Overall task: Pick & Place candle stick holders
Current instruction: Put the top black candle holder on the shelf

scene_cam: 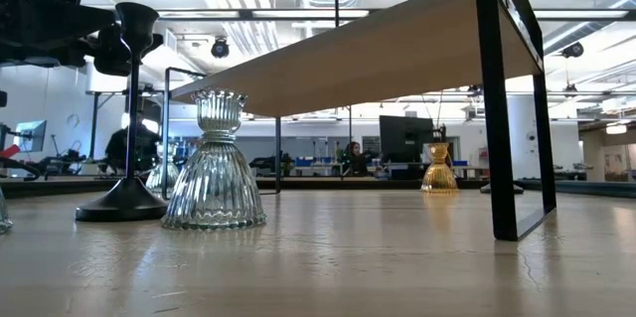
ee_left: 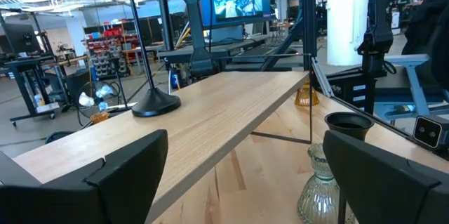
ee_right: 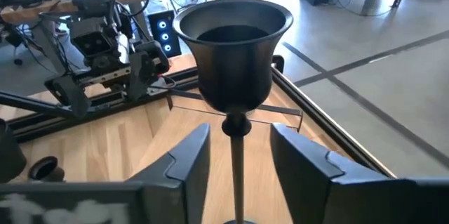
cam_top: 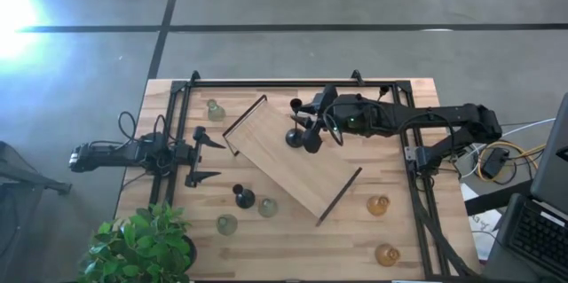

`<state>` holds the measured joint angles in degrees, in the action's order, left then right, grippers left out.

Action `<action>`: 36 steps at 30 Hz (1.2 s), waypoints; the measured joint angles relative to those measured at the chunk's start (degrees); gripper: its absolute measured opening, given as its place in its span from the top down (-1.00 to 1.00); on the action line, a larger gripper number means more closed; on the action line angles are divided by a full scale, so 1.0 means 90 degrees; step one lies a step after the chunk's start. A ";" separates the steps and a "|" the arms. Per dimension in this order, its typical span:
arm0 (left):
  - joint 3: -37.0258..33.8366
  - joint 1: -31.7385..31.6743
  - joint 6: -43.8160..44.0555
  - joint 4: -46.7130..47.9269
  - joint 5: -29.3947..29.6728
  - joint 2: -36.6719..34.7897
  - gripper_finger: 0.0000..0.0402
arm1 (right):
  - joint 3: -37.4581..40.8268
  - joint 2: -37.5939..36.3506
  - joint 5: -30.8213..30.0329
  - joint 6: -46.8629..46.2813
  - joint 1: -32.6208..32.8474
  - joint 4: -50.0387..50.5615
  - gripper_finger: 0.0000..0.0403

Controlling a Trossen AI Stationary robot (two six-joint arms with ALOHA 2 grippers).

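A black candle stick holder stands upright on the wooden board by its round base. My right gripper is open, and its fingers stand on either side of the thin stem below the cup, with gaps showing. In the high view it is over the board's far part. My left gripper is open and empty at the table's left, facing the board. A second black holder, three pale green glass ones and three amber ones stand on the table.
The board stands raised on black handle legs, set at an angle mid-table. Black frame rails run along the far, left and right sides. A potted plant sits at the near left corner. Cables and a laptop lie to the right.
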<state>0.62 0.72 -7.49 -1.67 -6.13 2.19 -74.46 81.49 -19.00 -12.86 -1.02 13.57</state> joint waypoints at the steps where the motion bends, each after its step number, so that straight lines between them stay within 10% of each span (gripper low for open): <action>1: 0.0000 -0.0001 0.0000 0.0000 0.0000 0.0001 -0.91 | 0.0000 -0.0039 0.0000 0.0003 0.0000 0.0045 0.21; 14: 0.0000 0.0001 0.0000 -0.0002 0.0000 0.0001 -0.91 | -0.0002 -0.1598 -0.0121 -0.1538 0.0357 0.3195 0.11; 20: 0.0000 0.0000 0.0000 0.0000 0.0000 0.0001 -0.91 | 0.0404 -0.2061 -0.1731 -0.3800 0.1249 0.5774 0.24; 28: 0.0000 0.0000 0.0000 0.0000 0.0000 0.0001 -0.91 | 0.2116 -0.2550 -0.4300 -0.6751 0.2397 0.5919 0.34; 36: 0.0000 0.0001 0.0000 0.0000 0.0000 0.0001 -0.91 | 0.3479 -0.2504 -0.4549 -0.8748 0.2501 0.5905 0.32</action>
<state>0.62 0.72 -7.49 -1.67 -6.13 2.20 -43.15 58.95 -59.95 -91.60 21.50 66.71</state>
